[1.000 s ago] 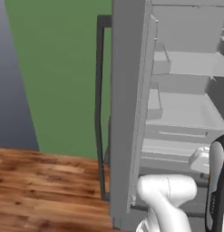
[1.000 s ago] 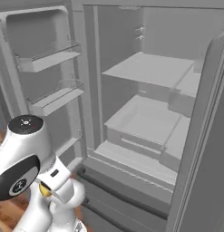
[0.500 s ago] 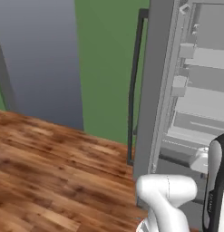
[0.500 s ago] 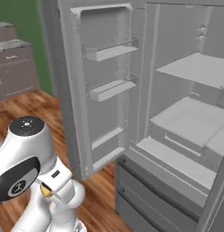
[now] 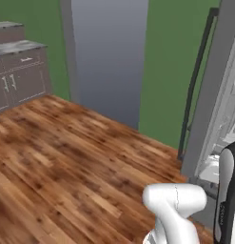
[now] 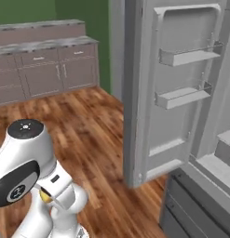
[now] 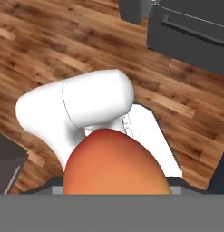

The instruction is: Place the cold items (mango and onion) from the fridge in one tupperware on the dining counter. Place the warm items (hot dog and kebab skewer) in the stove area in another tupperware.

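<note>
At the hand: mango (image 7: pixel 115 164), orange-red, pressed up close to the camera, hiding both fingertips.
Grip: closed around the mango, judging by how it sits right at the hand.
Below it: wooden floor (image 7: pixel 50 41).
Fridge: door (image 6: pixel 174 83) swung open, door shelves (image 6: pixel 186 56) bare; dark drawer front (image 7: pixel 190 27) nearby.
Background: cabinets (image 6: pixel 46 65) along green wall (image 5: pixel 166 62).

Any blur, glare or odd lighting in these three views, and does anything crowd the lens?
Left base view: soft and slightly blurred, flat even light, no glare on the wood floor. Right base view: also soft; the open fridge door is evenly lit, with faint shading under its shelves. Hand view: the mango sits very close to the lens, hiding the tool's tips.
</note>
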